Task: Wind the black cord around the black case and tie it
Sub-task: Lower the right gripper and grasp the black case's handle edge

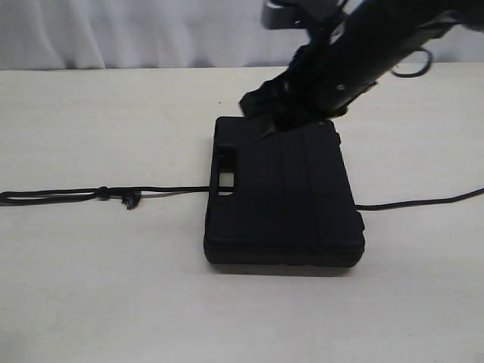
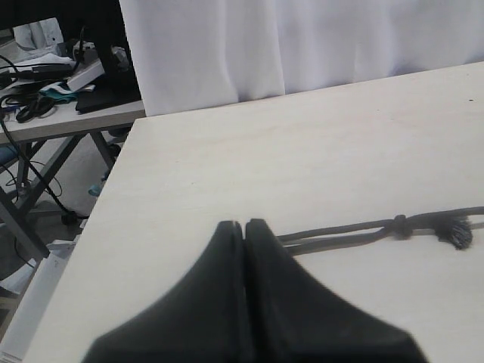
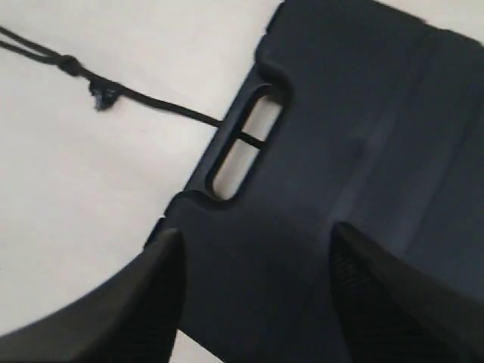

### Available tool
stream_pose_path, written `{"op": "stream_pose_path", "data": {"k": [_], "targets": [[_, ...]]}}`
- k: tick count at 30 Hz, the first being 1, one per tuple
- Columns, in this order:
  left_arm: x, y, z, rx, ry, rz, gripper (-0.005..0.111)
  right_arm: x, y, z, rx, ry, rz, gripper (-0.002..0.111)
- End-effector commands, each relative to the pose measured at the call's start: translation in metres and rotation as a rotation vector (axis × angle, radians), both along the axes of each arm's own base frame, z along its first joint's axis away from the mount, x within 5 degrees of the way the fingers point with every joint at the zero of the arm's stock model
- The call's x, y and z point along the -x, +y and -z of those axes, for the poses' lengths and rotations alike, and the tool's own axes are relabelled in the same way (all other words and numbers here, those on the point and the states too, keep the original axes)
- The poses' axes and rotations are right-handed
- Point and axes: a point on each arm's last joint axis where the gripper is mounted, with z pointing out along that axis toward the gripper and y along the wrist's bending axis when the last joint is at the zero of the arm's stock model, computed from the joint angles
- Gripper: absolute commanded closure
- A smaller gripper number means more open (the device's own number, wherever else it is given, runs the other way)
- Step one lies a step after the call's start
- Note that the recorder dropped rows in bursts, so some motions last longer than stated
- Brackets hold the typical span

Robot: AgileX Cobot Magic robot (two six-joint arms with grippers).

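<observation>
- In the middle of the table [image 1: 113, 295] lies the black case [image 1: 283, 200], flat, with its ribbed lid up.
- Under the case runs the black cord [image 1: 60, 195], showing through the handle hole [image 3: 246, 144] and trailing out on both sides.
- Over the case's far edge hangs the right gripper [image 3: 255, 242], its fingers part open and empty.
- Well off the case's handle side, the left gripper [image 2: 243, 227] has its fingers pressed together well above the table; whether they pinch the cord cannot be told.
</observation>
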Motion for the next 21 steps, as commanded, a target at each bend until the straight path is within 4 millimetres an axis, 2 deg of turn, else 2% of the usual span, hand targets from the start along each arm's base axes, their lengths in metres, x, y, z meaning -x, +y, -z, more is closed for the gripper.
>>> {"op": "stream_pose_path", "data": {"k": [1,5,11,15,21], "targets": [[0.000,0.000,0.000,0.000,-0.006,0.000,0.107,-0.007,0.046,0.008,0.013,-0.021,-0.051,0.054],[0.000,0.000,0.000,0.000,-0.006,0.000,0.107,-0.014,0.080,0.017,0.115,-0.019,-0.029,0.054],[0.000,0.000,0.000,0.000,-0.006,0.000,0.107,-0.029,0.118,0.039,0.245,0.006,0.015,0.054],[0.000,0.000,0.000,0.000,-0.006,0.000,0.107,-0.043,0.127,0.061,0.279,0.048,0.047,0.054],[0.000,0.000,0.000,0.000,-0.006,0.000,0.107,-0.059,0.126,0.090,0.306,0.064,0.091,0.054]]}}
